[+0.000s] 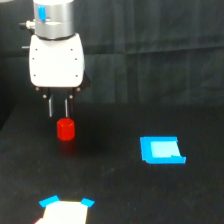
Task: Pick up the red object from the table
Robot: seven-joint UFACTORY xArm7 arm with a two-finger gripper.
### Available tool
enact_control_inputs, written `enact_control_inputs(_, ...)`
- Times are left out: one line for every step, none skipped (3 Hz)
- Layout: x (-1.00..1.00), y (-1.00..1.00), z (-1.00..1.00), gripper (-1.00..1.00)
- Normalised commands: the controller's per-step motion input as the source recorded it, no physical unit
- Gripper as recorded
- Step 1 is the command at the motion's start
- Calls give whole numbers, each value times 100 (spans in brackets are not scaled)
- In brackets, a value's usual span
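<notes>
The claw (58,107) is shown spread, nothing gripped, its two thin fingers poised just above and left of the red object (65,129), which is seen standing on the desk (120,190). The approach step is judged in hand; a shift to the exterior view's right, then descent and closure, is called for. Well to the exterior view's right of the red object, a cyan square (161,150) is seen. A white, cyan-cornered piece (65,211) is cut off below and cannot be identified.

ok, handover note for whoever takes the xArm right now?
Gripper: fingers point down, a narrow gap between them, above and a little left of the red object; tips look just short of its top, contact unclear.
Red object: upright on the table, toward the exterior view's left; not lifted.
Blue square: flat, to the exterior view's right, apart from both.
Done: the gripper is near the object, not yet lined up.
Left: shift right to line up, descend, close, lift.
</notes>
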Motion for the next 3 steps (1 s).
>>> enact_control_inputs(-62, -100, 100, -100)
enact_control_inputs(100, 39, -35, 86)
enact_control_inputs(100, 37, -34, 84)
